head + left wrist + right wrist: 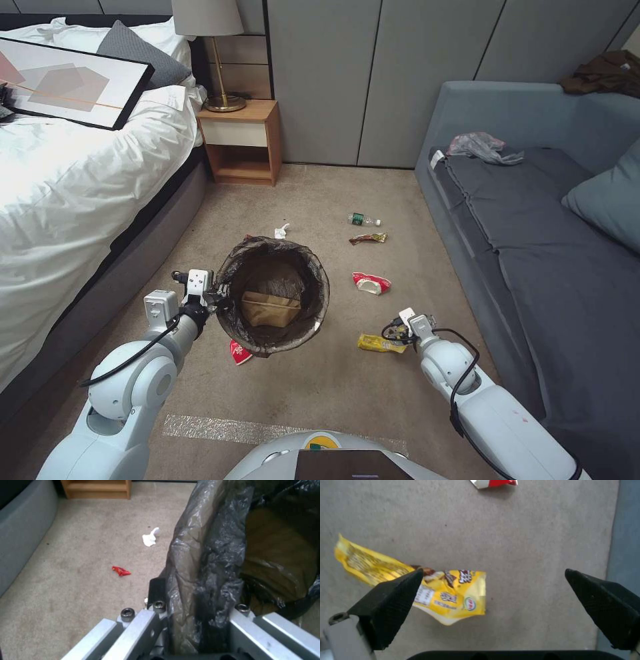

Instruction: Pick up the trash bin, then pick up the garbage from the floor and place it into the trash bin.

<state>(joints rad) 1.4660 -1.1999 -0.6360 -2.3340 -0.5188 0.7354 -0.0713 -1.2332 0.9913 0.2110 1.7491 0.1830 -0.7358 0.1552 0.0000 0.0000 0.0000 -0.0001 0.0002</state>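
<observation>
The trash bin (272, 297), covered by a dark bag liner, hangs above the carpet, with my left gripper (217, 293) shut on its left rim (200, 562). A tan paper bag (270, 309) lies inside it. My right gripper (399, 328) is open and low over the floor, just above a yellow wrapper (446, 592) that lies partly under one finger (391, 600). More garbage lies around: a clear bottle (363, 219), a brown wrapper (368, 238), a red-and-white snack bag (371, 283), another (240, 352) below the bin, a white tissue (149, 538) and a tiny red wrapper (121, 571).
A bed (60, 180) with a framed picture on it runs along the left. A wooden nightstand (241, 137) with a lamp stands at the back. A grey sofa (533, 220) lines the right, close to my right arm. A tape strip (220, 430) marks the near carpet.
</observation>
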